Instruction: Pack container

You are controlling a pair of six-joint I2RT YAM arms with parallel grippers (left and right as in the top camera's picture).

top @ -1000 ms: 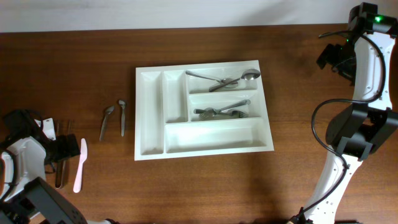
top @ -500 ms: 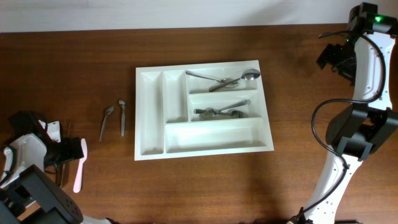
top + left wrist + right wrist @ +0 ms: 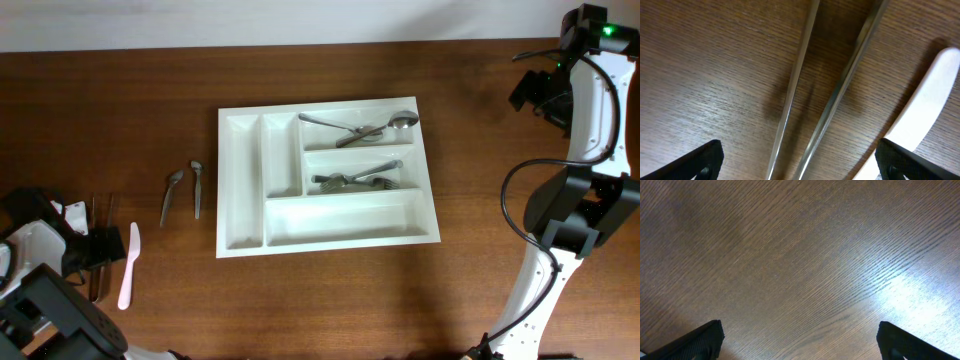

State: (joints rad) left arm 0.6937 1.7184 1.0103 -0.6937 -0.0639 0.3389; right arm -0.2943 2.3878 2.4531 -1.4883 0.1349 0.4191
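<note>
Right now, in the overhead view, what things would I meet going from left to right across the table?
The pale plastic knife, a small spoon, a second small spoon, the white tray, the right robot arm.

Overhead top-down; wrist cams close (tabletop point(image 3: 800, 255)).

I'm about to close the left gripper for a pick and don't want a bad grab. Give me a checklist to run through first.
1. Left gripper open: ok, jaws wide apart.
2. Only one piece between the fingers: ok, the two metal arms there are one pair of tongs.
3. White knife clear of the fingers: not ok, it lies right beside one fingertip.
4. Free room in the container: ok, the long bottom compartment is empty.
5. Right gripper out of the way: ok, open over bare table, far from the container.
</note>
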